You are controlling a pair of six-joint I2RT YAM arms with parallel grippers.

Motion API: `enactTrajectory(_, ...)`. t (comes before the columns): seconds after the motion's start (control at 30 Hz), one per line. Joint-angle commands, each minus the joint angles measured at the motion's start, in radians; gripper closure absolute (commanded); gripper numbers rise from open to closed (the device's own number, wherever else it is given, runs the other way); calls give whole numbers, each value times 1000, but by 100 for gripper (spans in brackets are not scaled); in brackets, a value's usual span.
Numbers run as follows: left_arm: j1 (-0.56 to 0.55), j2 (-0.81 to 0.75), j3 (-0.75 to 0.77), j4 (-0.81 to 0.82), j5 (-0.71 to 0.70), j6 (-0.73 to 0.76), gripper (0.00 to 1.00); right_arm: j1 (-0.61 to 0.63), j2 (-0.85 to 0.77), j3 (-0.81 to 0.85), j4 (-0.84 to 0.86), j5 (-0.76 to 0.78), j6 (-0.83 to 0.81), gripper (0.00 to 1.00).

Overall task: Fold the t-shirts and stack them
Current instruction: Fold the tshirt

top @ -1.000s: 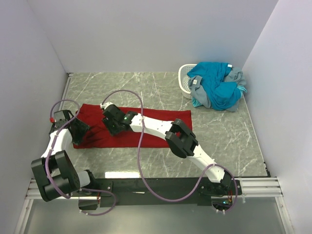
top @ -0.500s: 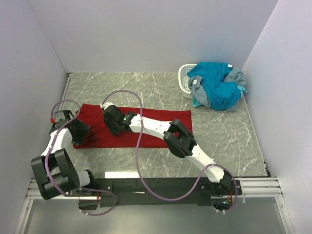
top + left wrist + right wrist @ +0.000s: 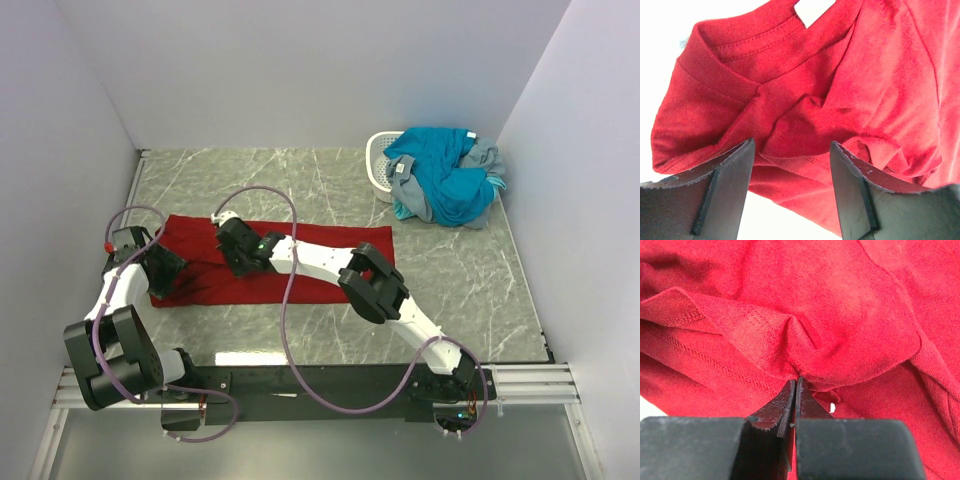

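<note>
**A:** Top external first: where is everything?

**B:** The dark red t-shirt (image 3: 330, 238) lies on the table (image 3: 470, 290), well left of the white basket (image 3: 378, 165) and nearer my bases than it is. It looks folded into a long band, not yet a compact packet. The teal and grey t-shirts (image 3: 445, 180) are heaped on the basket, spilling off its right side, all unfolded. My left gripper (image 3: 165, 272) is at the end of the band farthest from the basket. My right gripper (image 3: 236, 250) is over the band too, somewhat closer to the basket.

**A:** Left wrist?

**B:** My fingers (image 3: 730, 185) stand wide apart with nothing held. They straddle a bunched ridge of red cloth below the collar and the white neck label (image 3: 812, 10). Whether they touch the cloth, I cannot tell.

**A:** Right wrist?

**B:** Jaws pressed together on a pinched fold of red cloth by the hem stitching. By my reckoning, one shirt is partway folded, the others are untouched and nothing is stacked.
</note>
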Motion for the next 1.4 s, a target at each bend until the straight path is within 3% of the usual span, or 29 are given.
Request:
enactTrajectory(0.0, -4, -37, 0, 21, 0, 11, 33, -1, -114, -42, 17, -7, 15, 100)
enactTrajectory(0.63, -11, -57, -6, 32, -7, 9, 35, -1, -243, -221, 36, -21, 18, 98)
enactTrajectory(0.83, -57, -71, -3, 34, -23, 14, 38, -1, -252, -227, 2, 9, 20, 91)
enactTrajectory(1.03, -142, -66, 6, -15, -90, -14, 39, -1, -298, -239, -48, 48, 15, 72)
enactTrajectory(1.23, -148, -59, 11, -42, -138, -32, 40, -3, -408, -338, -23, 48, 31, 64)
enactTrajectory(1.37, -149, -71, 17, -61, -181, -45, 42, -17, -361, -264, -59, 11, 37, 62)
